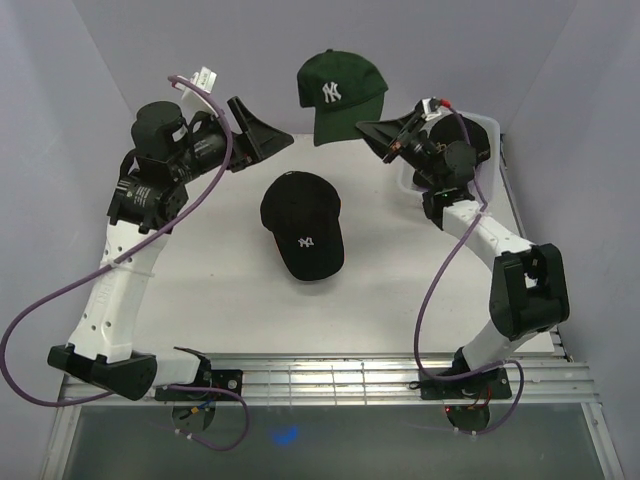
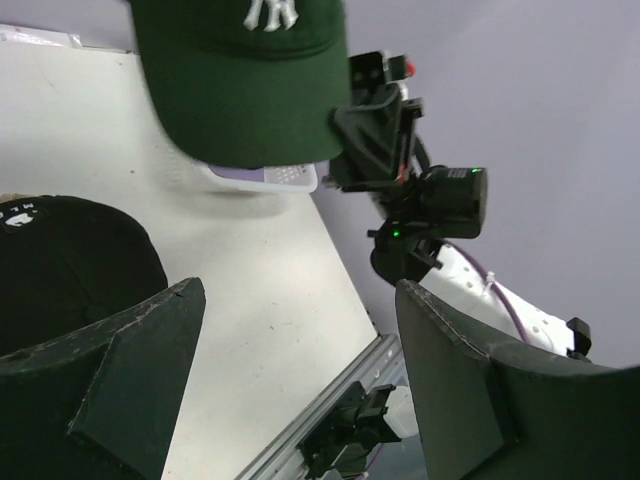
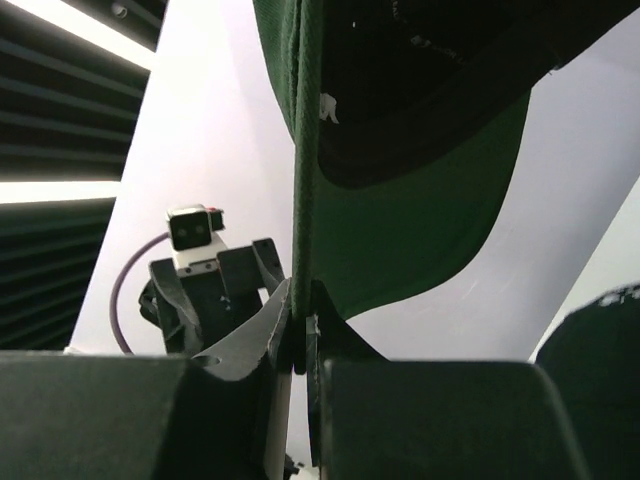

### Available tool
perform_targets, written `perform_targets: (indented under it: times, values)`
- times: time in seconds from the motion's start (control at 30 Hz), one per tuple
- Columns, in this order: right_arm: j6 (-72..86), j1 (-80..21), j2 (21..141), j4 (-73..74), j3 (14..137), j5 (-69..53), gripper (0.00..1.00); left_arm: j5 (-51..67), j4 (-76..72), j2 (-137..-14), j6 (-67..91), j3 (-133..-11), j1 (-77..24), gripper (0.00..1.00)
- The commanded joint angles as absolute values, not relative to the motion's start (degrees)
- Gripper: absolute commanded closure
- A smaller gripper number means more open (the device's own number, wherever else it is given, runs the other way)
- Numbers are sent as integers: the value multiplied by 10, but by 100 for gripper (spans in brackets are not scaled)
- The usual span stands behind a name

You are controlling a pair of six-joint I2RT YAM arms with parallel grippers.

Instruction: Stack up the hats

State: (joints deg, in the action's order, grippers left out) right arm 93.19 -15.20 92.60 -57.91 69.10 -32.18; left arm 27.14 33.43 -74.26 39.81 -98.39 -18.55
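Note:
A dark green cap (image 1: 340,88) with a white logo hangs in the air over the far middle of the table. My right gripper (image 1: 368,128) is shut on the edge of its brim; the right wrist view shows the jaws (image 3: 303,335) pinching the cap's green edge (image 3: 400,210). A black cap (image 1: 303,225) with a white logo lies on the table's middle, below and in front of the green one. My left gripper (image 1: 272,135) is open and empty, to the left of the green cap (image 2: 240,85) and above the black cap (image 2: 60,270). Another black cap shows in the white basket.
A white plastic basket (image 1: 488,132) stands at the far right corner, partly hidden behind the right arm; its rim (image 2: 270,178) shows under the green cap in the left wrist view. The table's (image 1: 220,300) metal front rail runs along the near edge.

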Motion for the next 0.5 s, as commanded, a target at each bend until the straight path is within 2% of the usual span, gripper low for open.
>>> perform_targets:
  times: [0.0, 0.23, 0.47]
  values:
    - [970, -192, 918, -649, 655, -287, 92, 278, 341, -721, 420, -1005, -184, 13]
    - [1030, -284, 979, -775, 602, -273, 92, 265, 364, -722, 417, -1034, -184, 13]
    - [1007, -307, 945, -808, 508, -253, 92, 260, 372, -720, 407, -1020, -184, 13]
